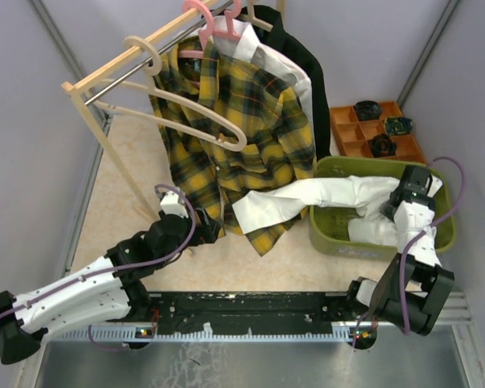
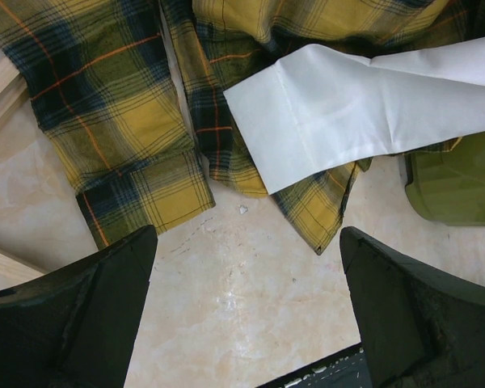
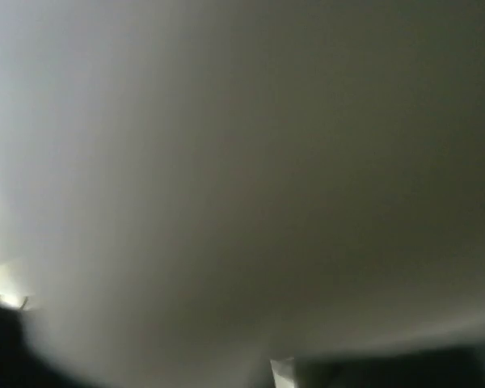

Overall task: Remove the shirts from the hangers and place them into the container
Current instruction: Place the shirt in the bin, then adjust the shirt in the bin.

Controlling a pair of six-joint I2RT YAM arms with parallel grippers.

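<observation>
A white shirt [image 1: 307, 198] lies half in the olive-green container [image 1: 446, 236], with its sleeve [image 2: 347, 113] trailing out over the left rim. My right gripper [image 1: 390, 208] is down in the container against this shirt. Blurred pale cloth [image 3: 226, 162] fills the right wrist view and hides the jaws. The yellow-and-green plaid shirt [image 1: 242, 121] hangs on the rack, with another white shirt [image 1: 267, 61] behind it on a pink hanger and a black one [image 1: 307, 73] on a beige hanger. A bare beige hanger [image 1: 194, 109] hangs in front. My left gripper [image 2: 246, 242] is open over the tabletop, below the plaid hem [image 2: 105, 97].
The wooden rack [image 1: 105, 137] with its metal bar runs diagonally across the back left. An orange compartment tray [image 1: 347, 129] holding small dark parts stands behind the container. Grey walls close in both sides.
</observation>
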